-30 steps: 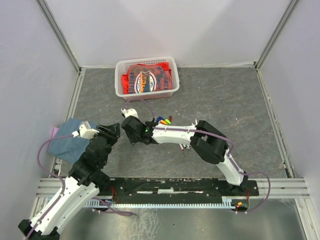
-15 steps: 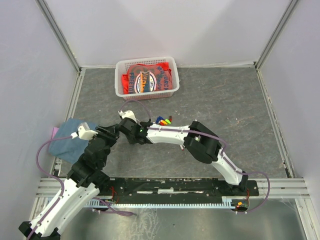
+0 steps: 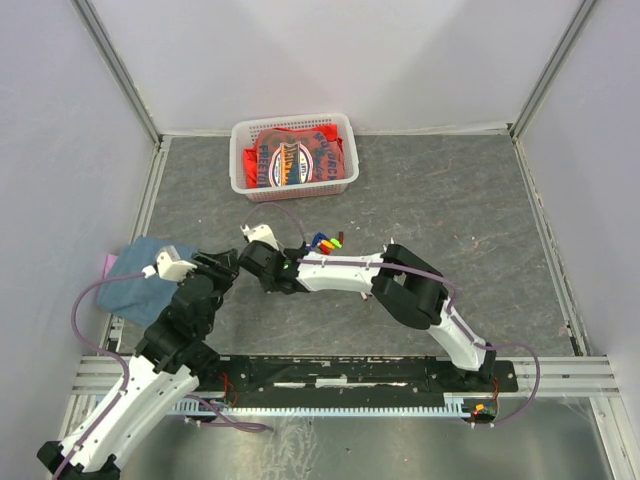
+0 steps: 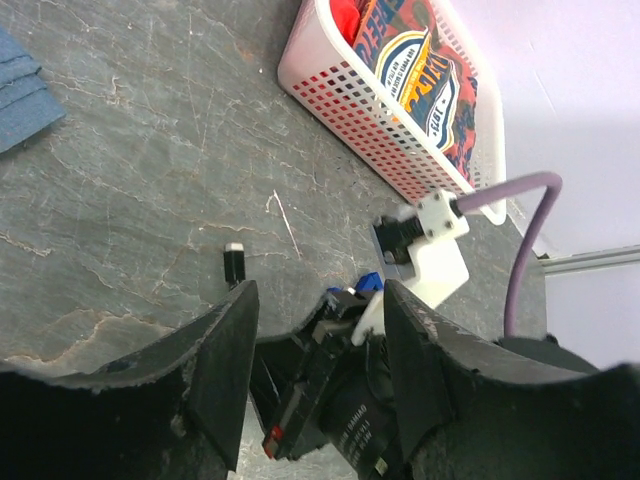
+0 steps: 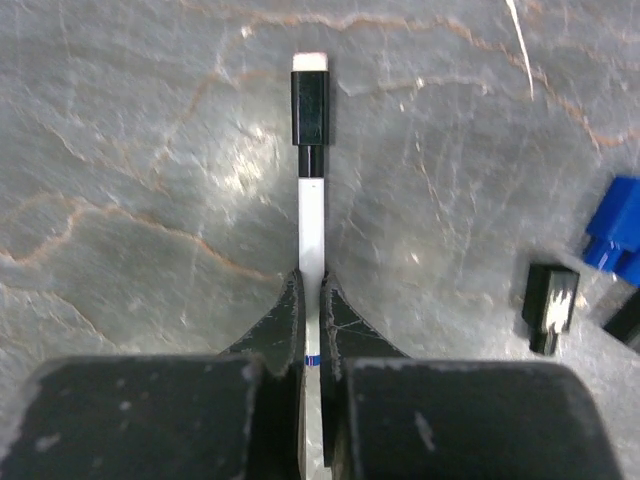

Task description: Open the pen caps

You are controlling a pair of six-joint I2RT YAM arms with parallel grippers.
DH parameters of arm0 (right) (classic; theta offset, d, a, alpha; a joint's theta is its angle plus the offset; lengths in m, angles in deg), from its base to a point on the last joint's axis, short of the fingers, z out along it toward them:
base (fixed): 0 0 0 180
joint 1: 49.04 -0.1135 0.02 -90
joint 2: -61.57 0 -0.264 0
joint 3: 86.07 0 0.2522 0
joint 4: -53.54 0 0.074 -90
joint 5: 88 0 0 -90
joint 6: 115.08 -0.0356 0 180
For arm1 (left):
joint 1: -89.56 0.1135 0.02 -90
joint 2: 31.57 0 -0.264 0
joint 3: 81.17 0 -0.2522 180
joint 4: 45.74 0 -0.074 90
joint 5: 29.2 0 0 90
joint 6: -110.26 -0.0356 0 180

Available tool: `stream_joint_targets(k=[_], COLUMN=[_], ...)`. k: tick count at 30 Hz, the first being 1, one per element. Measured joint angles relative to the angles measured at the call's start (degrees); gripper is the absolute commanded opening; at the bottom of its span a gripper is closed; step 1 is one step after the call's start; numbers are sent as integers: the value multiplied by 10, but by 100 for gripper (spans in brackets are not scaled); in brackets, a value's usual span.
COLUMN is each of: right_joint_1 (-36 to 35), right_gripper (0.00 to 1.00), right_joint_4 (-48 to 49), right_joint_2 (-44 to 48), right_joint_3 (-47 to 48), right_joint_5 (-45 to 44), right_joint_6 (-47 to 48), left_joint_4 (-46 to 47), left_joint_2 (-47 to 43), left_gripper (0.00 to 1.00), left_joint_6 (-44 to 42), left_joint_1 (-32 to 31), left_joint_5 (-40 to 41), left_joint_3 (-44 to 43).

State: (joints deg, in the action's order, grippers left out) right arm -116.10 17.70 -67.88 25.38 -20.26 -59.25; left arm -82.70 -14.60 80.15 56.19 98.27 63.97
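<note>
The pen caps [image 3: 326, 241] show from above as a small coloured cluster on the grey table [image 3: 450, 200], just in front of the white basket [image 3: 295, 155]. The right gripper [image 3: 252, 262] reaches across to the left of that cluster, and the left gripper [image 3: 227, 264] sits just beside it, nearly tip to tip. A blue cloth [image 3: 135, 272] lies at the table's left edge. From up here I cannot tell how either pair of jaws stands.

From the left wrist, the left gripper [image 4: 318, 310] has its jaws about half spread with nothing between them. Beyond its fingers [image 4: 228, 360] is the dark body of the right arm. A black cap [image 4: 234, 266] pokes out just above the table, the basket [image 4: 400, 110] is farther back, and a blue cap [image 4: 368, 283] is near the arm.

From the right wrist, the right gripper [image 5: 312, 300] is pinched narrow on the white barrel of a pen [image 5: 312, 220]. The pen points straight away from the jaws, and the black cap [image 5: 310, 105] is on its far end. To the right, apart from the pen, a loose black cap [image 5: 550, 305] and the blue cap [image 5: 615, 240] lie on the table.
</note>
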Motion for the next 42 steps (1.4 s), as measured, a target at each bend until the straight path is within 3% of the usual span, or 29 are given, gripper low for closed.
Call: stream_joint_targets(k=[10,20,32,42], right_joint_1=[-3,-2,-1,0], right_gripper=[1,1,1,1], right_joint_4=[52,137,214,243], right_joint_2=[127,301,377,397], right_joint_3=[-195,-379,-453,-468], right_joint_5=[10,43,73,98], right_joint_6=[-7,-9,-16,-20], left_joint_4=[30,162,327,387], left_joint_2=[43,135,328,355], left_gripper=[72,77,77,62], left_joint_6=[21,32,32,35], left_joint_1=[0,0,2,7], left_joint_5=[-21,-139,-297,-348], left_joint_3=[6,73,76,85])
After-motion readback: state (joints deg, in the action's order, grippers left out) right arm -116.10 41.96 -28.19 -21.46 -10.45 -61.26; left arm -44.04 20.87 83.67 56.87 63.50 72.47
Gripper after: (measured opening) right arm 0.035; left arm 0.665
